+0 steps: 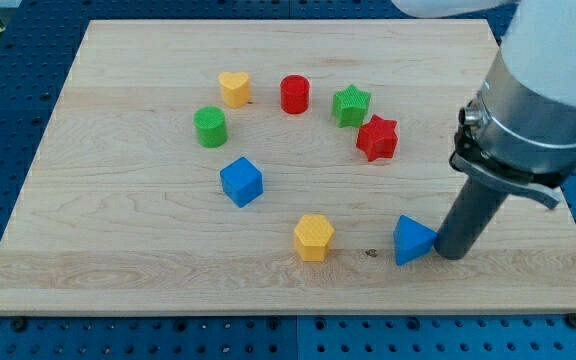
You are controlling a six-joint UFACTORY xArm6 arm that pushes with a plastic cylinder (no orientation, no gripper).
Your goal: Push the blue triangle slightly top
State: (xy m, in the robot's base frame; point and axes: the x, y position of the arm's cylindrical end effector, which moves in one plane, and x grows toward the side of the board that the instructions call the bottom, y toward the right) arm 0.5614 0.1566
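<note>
The blue triangle [412, 240] lies on the wooden board [118, 250] near the view's bottom right. My tip [452, 254] rests on the board just to the right of the blue triangle, touching or nearly touching its right side. The rod rises from there up to the arm at the view's right.
Other blocks form a loose ring: a yellow hexagon [314, 237], a blue cube [241, 181], a green cylinder [210, 127], a yellow heart [234, 88], a red cylinder [295, 94], a green star [351, 104], a red star [377, 138].
</note>
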